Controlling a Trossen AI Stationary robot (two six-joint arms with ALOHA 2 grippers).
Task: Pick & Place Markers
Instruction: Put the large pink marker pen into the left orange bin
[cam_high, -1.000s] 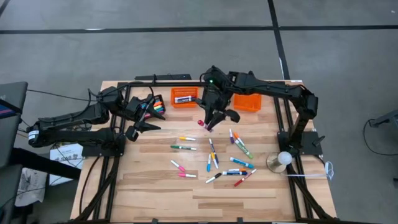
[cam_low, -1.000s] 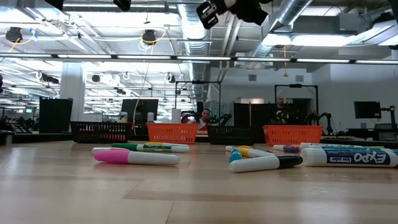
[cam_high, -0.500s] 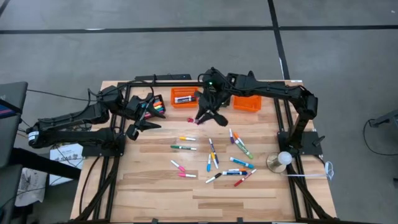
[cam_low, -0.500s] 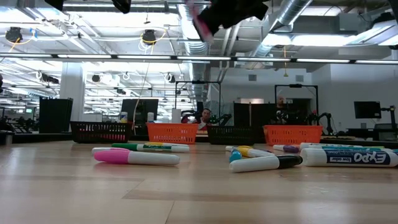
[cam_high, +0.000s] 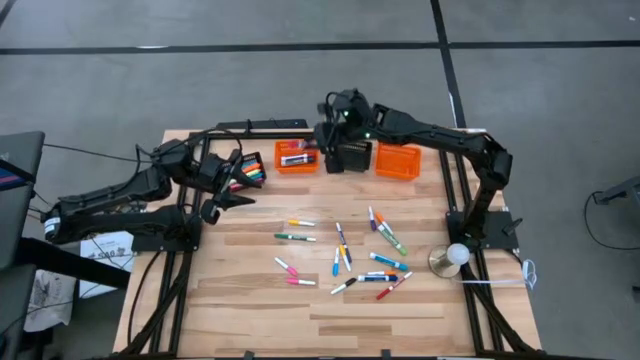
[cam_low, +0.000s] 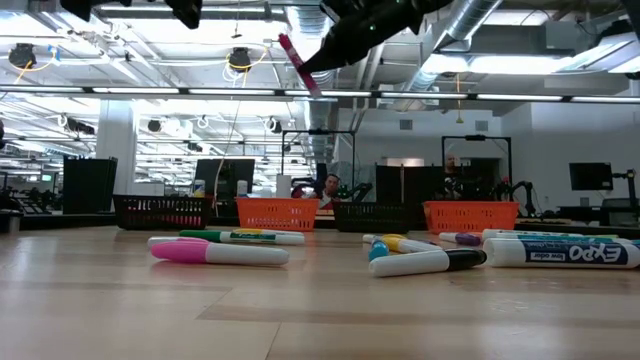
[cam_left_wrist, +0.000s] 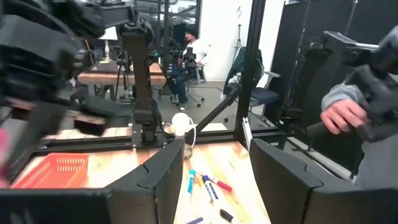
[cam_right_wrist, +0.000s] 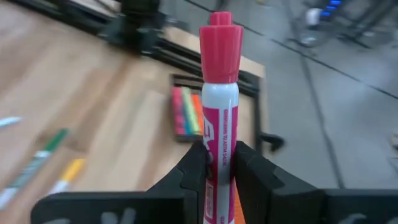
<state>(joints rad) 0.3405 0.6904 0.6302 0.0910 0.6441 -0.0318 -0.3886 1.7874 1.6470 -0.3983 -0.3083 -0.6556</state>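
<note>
My right gripper (cam_high: 323, 140) hangs above the far baskets, shut on a pink-capped marker (cam_right_wrist: 219, 93), which also shows high up in the low view (cam_low: 300, 65). Several other markers (cam_high: 342, 250) lie flat on the wooden table's middle. My left gripper (cam_high: 228, 198) stands open at the far left, beside a black basket (cam_high: 250, 170) that holds coloured markers. Nothing sits between its fingers (cam_left_wrist: 155, 180). My right gripper pinches the marker's white barrel (cam_right_wrist: 217, 146), well below the pink cap, between its two fingers (cam_right_wrist: 193, 168). The fingers lie across the marker and slant down toward the table's left. The marker is lifted clear and tilted, with its cap end (cam_low: 287, 42) uppermost.
Two orange baskets (cam_high: 295, 157) (cam_high: 398, 161) and a black one (cam_high: 349, 158) stand in a row along the far edge. A small lamp-like stand (cam_high: 452, 257) is at the right edge. Bare wood lies along the near side.
My right gripper has carried the pink marker from above the table's middle toward the far edge, over the row of baskets. Its wrist has turned. The marker, which was held roughly level, now slants with its cap up.
</note>
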